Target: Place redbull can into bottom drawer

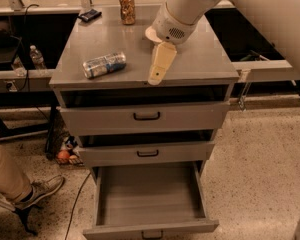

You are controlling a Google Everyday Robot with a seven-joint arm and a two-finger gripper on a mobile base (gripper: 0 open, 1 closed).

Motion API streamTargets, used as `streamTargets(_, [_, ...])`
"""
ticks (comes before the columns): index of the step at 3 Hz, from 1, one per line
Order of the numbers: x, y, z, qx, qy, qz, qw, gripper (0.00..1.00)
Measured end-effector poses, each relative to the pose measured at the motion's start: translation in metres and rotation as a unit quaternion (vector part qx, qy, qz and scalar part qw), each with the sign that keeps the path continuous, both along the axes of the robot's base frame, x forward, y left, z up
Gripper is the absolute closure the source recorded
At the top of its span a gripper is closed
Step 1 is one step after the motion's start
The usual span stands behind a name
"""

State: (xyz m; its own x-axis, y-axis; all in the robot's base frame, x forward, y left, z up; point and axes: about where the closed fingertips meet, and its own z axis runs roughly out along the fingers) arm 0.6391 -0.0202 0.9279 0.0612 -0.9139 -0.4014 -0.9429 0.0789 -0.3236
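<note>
End effector [159, 66] above cabinet top [210, 59] front | redbull can [104, 65] lying near, view-left

Silver-blue redbull can [104, 65] and cream end effector [156, 77] over grey cabinet top [202, 59]

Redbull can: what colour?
The redbull can is silver and blue, camera view; gripper hovers right of it.
</note>
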Motion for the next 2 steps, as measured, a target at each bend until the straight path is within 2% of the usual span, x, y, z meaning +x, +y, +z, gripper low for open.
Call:
streamTargets(1, [0.001, 0.002, -0.001, 0.000, -0.003, 0.002, 1.0000, 0.00])
streamTargets(2, [0.010, 0.018, -0.003, 0.002, -0.017, 0.017, 0.9997, 0.00])
